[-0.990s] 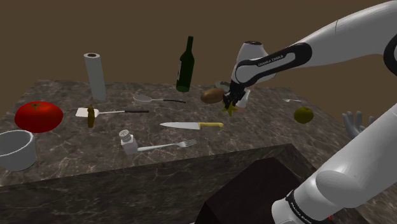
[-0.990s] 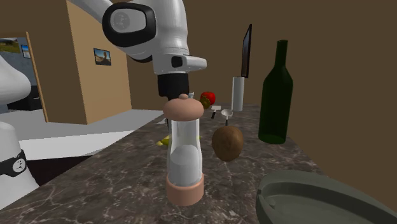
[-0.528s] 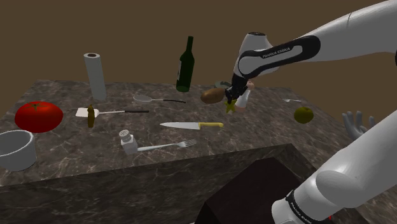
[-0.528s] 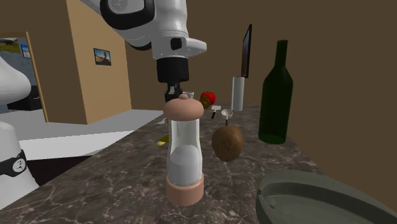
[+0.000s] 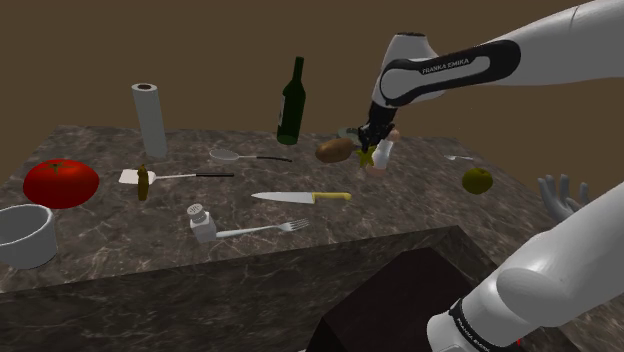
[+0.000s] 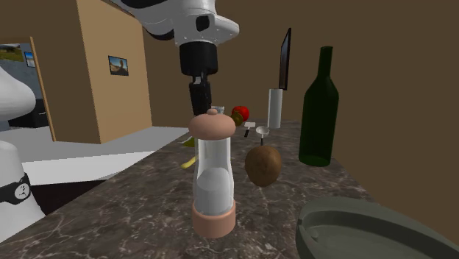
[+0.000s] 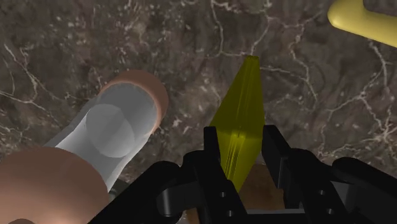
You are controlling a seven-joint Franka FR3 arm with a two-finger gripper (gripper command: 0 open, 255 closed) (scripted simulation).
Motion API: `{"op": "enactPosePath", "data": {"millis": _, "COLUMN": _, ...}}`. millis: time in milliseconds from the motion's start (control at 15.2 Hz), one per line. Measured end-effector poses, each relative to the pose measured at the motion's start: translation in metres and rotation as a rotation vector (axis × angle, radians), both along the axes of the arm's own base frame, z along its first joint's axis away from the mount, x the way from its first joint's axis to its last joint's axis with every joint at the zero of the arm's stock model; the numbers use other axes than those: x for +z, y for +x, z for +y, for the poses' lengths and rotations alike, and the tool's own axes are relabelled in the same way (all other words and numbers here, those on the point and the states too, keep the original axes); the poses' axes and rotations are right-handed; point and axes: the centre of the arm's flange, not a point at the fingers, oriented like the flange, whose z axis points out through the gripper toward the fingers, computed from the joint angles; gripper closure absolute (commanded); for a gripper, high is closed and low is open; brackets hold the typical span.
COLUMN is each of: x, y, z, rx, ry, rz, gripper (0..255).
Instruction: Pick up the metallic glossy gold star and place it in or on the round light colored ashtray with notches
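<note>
**Gold star clamped in the gripper, close by the grinder**

Shoulder view: The white arm [image 5: 450, 70] carries the words "FRANKA EMIKA" in light letters on its forearm. The gripper [image 5: 368, 148] hangs over the far half of the marble table [image 5: 120, 258], clenched on the gold star [image 5: 366, 158]. The star is off the surface, just beside the grinder [image 5: 381, 155]. A dark green bottle [image 5: 291, 103] stands at the table's far edge, and its contents cannot be made out. A white bowl [image 5: 25, 235] sits at the near corner on this view's left. Its inside is hard to read.

Second exterior view: The grinder [image 6: 213, 173] stands upright with a pink cap and base. Its clear body has white filling in the lower part. The gripper [image 6: 200, 99] hangs behind the cap, which hides part of the star. The ashtray [image 6: 353, 232], dark grey-green here, lies at the table's near corner on this view's right, apart from the gripper.

Wrist view: The star [image 7: 240, 121] shows edge-on, yellow and glossy. It is squeezed between the two black fingers [image 7: 213, 162], with the grinder [image 7: 95, 149] alongside and marble beyond.
</note>
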Motion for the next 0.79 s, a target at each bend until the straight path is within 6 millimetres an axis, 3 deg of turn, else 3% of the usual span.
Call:
{"op": "enactPosePath", "data": {"millis": 264, "x": 0.020, "y": 0.005, "z": -0.005, "rx": 0.000, "ry": 0.000, "rz": 0.000, "gripper": 255}}
{"op": "enactPosePath", "data": {"millis": 792, "x": 0.023, "y": 0.071, "z": -0.080, "rx": -0.001, "ry": 0.001, "rz": 0.001, "gripper": 255}}
